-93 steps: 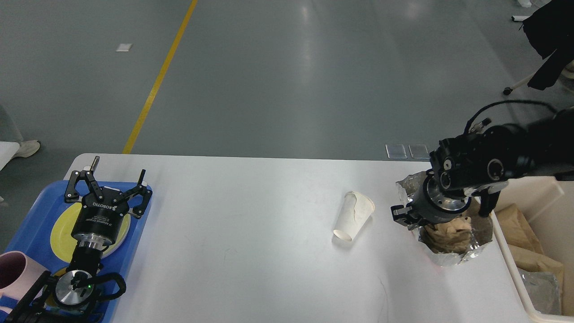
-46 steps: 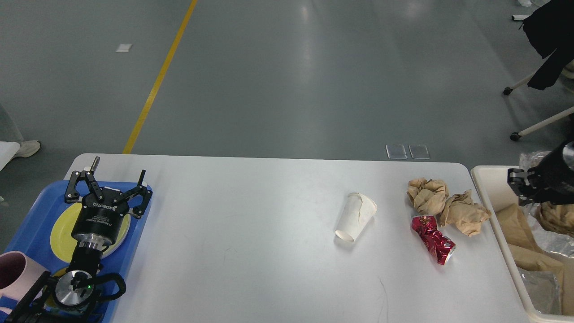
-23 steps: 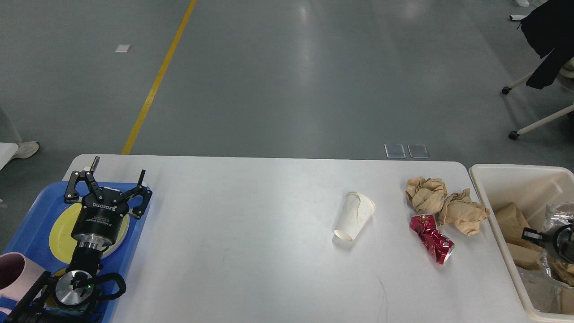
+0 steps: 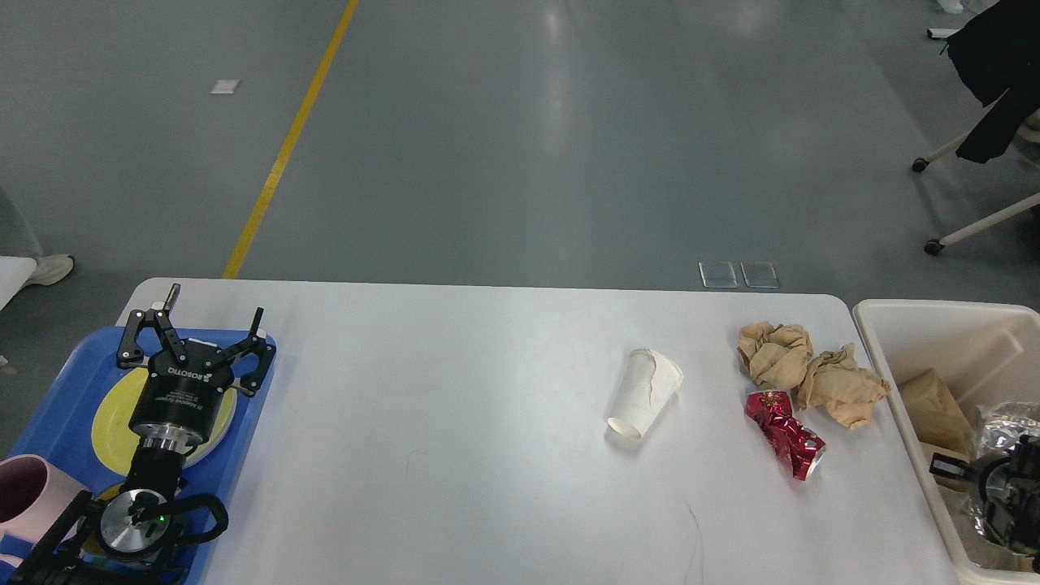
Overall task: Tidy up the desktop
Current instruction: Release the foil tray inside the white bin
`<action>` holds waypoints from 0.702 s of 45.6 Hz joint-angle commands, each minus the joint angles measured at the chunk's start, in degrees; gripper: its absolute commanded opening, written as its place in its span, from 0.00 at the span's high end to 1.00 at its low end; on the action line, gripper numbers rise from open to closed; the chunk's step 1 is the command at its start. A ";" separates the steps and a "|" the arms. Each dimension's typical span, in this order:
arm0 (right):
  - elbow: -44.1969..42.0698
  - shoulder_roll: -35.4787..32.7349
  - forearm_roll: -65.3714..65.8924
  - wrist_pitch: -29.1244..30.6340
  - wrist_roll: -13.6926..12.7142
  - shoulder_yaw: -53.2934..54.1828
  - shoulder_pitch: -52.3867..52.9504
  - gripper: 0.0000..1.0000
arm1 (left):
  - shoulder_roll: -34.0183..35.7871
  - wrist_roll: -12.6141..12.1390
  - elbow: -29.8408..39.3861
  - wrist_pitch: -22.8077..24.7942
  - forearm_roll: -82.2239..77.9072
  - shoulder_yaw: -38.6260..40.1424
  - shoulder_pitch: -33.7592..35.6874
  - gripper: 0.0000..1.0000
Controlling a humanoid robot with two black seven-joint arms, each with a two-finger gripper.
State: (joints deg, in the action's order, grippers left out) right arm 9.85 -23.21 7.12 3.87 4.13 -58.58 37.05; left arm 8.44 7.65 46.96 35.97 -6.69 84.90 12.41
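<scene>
Where fingers spread: left hand (image 4: 193,335) (ROBOTIQ)

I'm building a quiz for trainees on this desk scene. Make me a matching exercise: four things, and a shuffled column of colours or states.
1. paper cup
2. crushed can
3. tray
4. left gripper

a. blue
b. open, above a yellow plate
c. white, lying on its side
d. red, crumpled

Pairs: 1-c, 2-d, 3-a, 4-b

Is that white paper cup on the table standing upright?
No, the white paper cup lies tipped on its side on the desktop, left of the crushed red can.
</scene>
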 commanded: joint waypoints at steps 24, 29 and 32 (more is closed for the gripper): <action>0.17 0.36 0.09 -5.54 0.00 0.04 -0.58 0.00 | 0.00 0.00 0.06 -0.02 -0.07 0.00 -0.02 0.03; 0.08 0.18 0.09 -5.71 0.00 0.04 -0.58 0.00 | 0.00 0.00 0.06 -0.02 -0.07 0.00 -0.02 0.03; 0.17 0.09 0.09 -5.62 0.00 0.04 -0.58 0.00 | 0.00 0.00 -0.02 0.07 0.01 0.00 -0.02 0.03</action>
State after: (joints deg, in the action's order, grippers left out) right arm 10.03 -22.97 7.21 -1.76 4.13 -58.53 36.47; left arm 8.44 7.65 46.96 35.95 -6.74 84.90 12.44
